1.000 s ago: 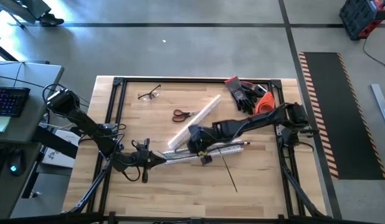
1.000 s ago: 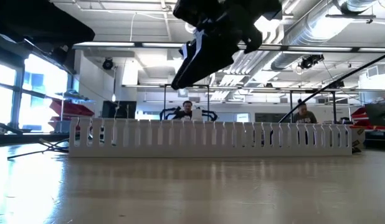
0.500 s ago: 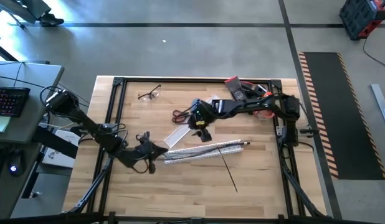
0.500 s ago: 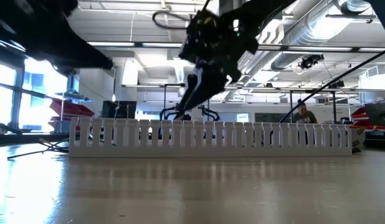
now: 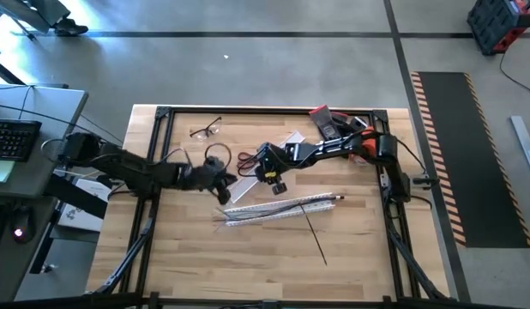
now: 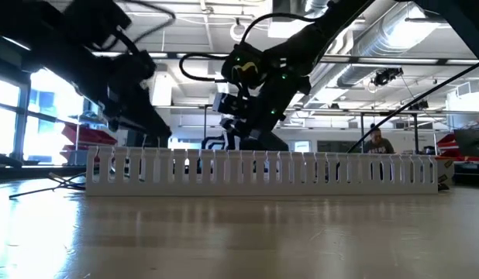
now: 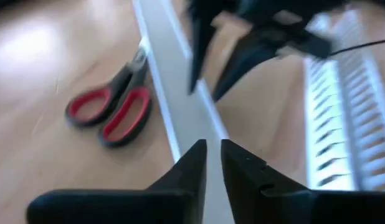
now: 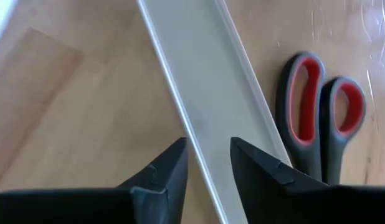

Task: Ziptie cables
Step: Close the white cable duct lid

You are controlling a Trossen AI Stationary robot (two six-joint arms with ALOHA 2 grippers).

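Observation:
The cables (image 5: pixel 241 215) lie inside the white slotted duct (image 5: pixel 282 206). The black ziptie (image 5: pixel 316 237) sticks up from the duct, toward the near side. My left gripper (image 5: pixel 224 178) (image 7: pixel 213 155) hovers over the flat white cover strip (image 5: pixel 267 166) with only a narrow gap between its fingers. My right gripper (image 5: pixel 270 172) (image 8: pixel 208 158) is open above the same strip, beside the red-handled scissors (image 8: pixel 317 112). The strip's edge runs between its fingers. Both grippers are far from the cables and the ziptie.
The scissors (image 5: pixel 248 159) lie just beyond the cover strip. Safety glasses (image 5: pixel 205 130) lie near the far edge, black gloves (image 5: pixel 338 129) and an orange object (image 5: pixel 364 142) at the far right corner. A black frame (image 5: pixel 158 154) borders the table. The duct (image 6: pixel 263 167) spans the low view.
My right gripper has moved from over the duct toward the far edge, to above the cover strip beside the scissors. My left gripper has left the duct's left end and swung toward the far edge and to the right, over the same strip. Duct, cables and ziptie have stayed put.

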